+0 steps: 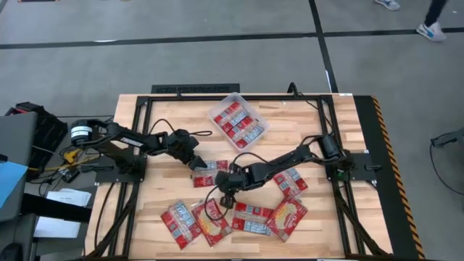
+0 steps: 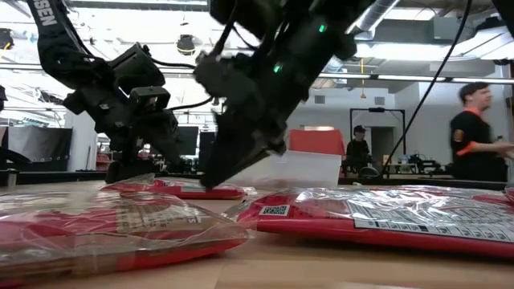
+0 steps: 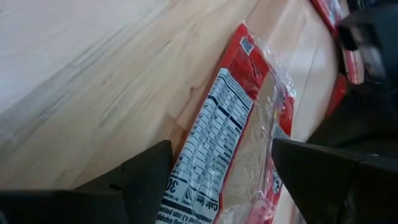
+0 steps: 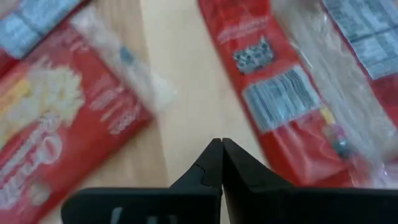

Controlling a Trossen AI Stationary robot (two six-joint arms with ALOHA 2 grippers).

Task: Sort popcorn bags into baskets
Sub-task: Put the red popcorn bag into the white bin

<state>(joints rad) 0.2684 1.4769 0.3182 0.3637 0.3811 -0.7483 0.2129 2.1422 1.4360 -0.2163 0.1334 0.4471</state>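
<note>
The pale wooden slatted tabletop (image 1: 152, 210) carries everything. Toward its far edge sits the clear shallow plastic tub with rounded corners (image 1: 238, 120), holding several flat red popcorn packets with white label panels (image 1: 243, 125). More red packets lie loose on the near half: a row of four (image 1: 246, 217) along the front, one (image 1: 291, 181) beside the right arm, and one (image 1: 211, 174) at the centre. The left end effector (image 3: 217, 186) hangs low over that centre packet (image 3: 230, 137), its dark fingers (image 3: 143, 177) spread to either side of it. The right end effector (image 4: 221, 163) sits just above bare wood between packets, fingers pressed together, holding nothing.
</note>
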